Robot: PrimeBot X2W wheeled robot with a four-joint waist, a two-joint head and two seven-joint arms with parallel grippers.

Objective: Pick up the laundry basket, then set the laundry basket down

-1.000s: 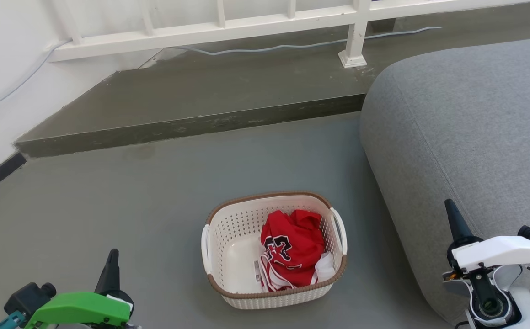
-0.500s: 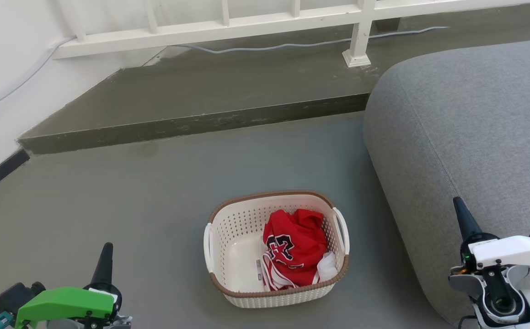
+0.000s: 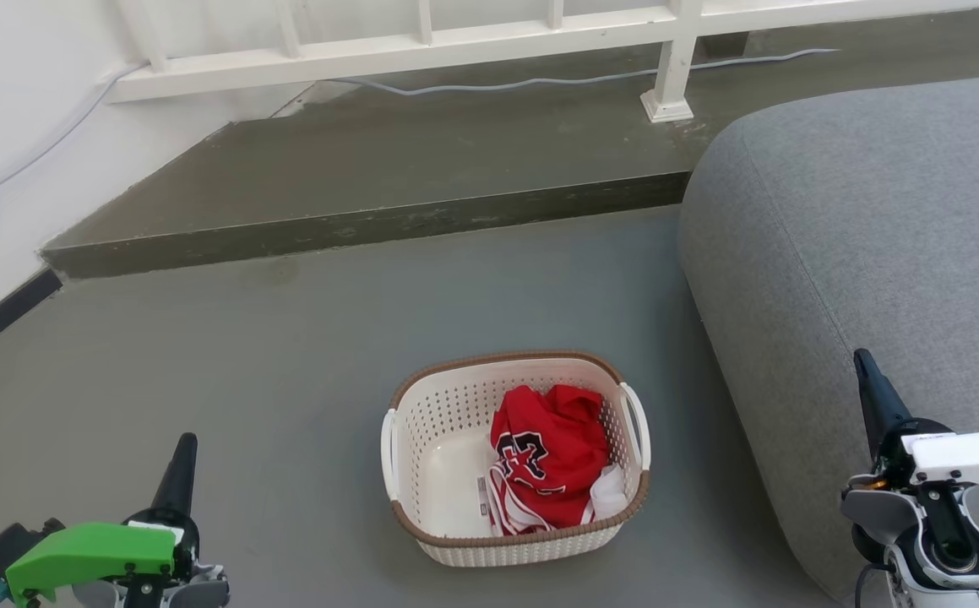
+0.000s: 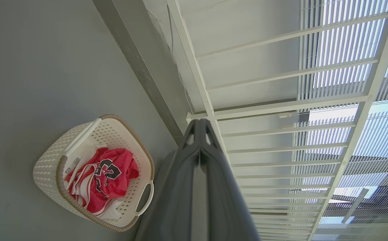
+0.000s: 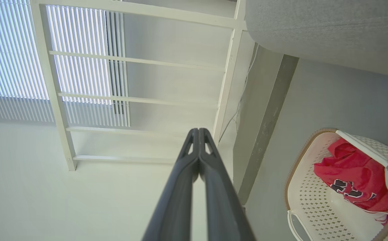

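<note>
My left gripper (image 3: 187, 441) sits low at the lower left of the head view, pressed closed, pointing up and holding nothing. My right gripper (image 3: 862, 358) sits at the lower right, likewise closed and empty, the two well apart.

Only one mark is close to readable: black numerals (image 3: 523, 449) with a white outline, on the red jersey (image 3: 561, 422) crumpled in the laundry basket (image 3: 434, 414). They look like "23", but folds cut the digits, so it's not certain. The left wrist view shows the same numerals, creased there too. A small white label (image 3: 481, 495) lies inside the basket beside the jersey — print too small to read.
</note>
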